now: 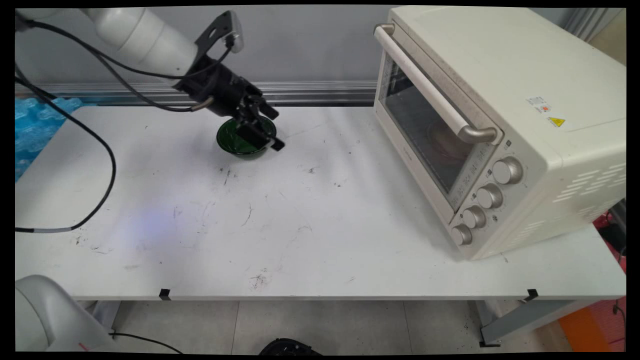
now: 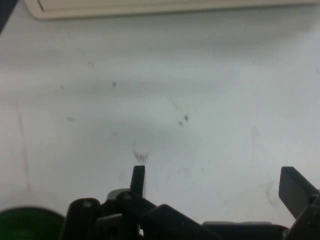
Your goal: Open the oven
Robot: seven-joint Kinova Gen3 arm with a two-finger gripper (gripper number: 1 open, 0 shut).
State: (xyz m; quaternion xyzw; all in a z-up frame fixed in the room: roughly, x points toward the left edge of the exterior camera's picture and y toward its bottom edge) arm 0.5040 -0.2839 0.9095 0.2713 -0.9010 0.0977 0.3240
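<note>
A dark green bowl (image 1: 239,140) stands on the white table (image 1: 320,220) at the back left of centre. My gripper (image 1: 265,136) hangs just above the bowl's right part, tilted down toward the right, and covers some of its rim. In the hand view the gripper (image 2: 215,182) is open, its two black fingers wide apart with only bare table between them. There the green bowl (image 2: 27,224) shows only as a sliver at the bottom left corner, outside the fingers.
A cream toaster oven (image 1: 500,125) with its glass door shut fills the table's right side; its base edge (image 2: 165,7) runs along the top of the hand view. Black cables (image 1: 102,150) loop over the left of the table. Blue wrap (image 1: 35,125) lies at the far left.
</note>
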